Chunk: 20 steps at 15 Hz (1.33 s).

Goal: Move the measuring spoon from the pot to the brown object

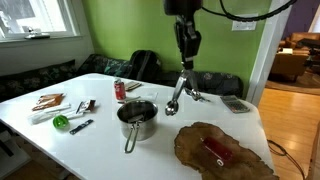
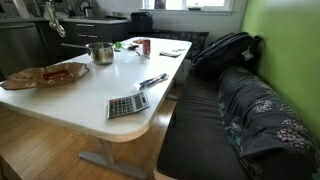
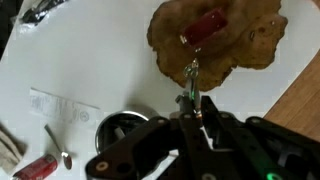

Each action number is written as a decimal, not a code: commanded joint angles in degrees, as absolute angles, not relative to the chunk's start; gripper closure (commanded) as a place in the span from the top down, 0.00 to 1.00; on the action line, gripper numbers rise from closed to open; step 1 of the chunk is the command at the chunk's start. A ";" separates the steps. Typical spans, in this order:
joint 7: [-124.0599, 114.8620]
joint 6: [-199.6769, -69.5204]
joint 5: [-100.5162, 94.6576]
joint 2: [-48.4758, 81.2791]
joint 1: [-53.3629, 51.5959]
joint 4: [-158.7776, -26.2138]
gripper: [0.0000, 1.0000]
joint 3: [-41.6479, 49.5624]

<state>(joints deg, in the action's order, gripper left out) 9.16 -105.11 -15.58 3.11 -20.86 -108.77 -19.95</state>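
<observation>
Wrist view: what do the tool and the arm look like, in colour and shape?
The tool is black, with two jointed fingers narrowing towards the tips. In an exterior view the arm is dark, and a black cable loops off it.

Pot [image 1: 138,117]: polished steel, glossy. Spoon [image 1: 178,95]: pale silvery metal. Slab [image 1: 190,142]: mottled brown, wood-like, matt, rough. Desk [image 1: 90,150]: white, smooth. Block [image 1: 216,151]: red, smooth.

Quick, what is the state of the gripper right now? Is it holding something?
The gripper is closed, holding the measuring spoon, which hangs in the air.
</observation>
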 commanded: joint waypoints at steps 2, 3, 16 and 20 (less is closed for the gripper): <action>13.09 -102.42 -2.76 -1.88 -18.32 -117.13 0.04 -18.35; 15.51 -104.45 1.47 -3.21 -17.59 -120.07 0.04 -17.77; 23.90 -110.76 28.87 -8.80 -12.62 -142.83 0.04 -8.80; 22.17 -111.01 31.16 -7.33 -11.47 -145.84 0.04 -7.81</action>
<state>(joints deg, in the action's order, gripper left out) 23.57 -111.21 28.58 -6.59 -12.38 -142.90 -8.52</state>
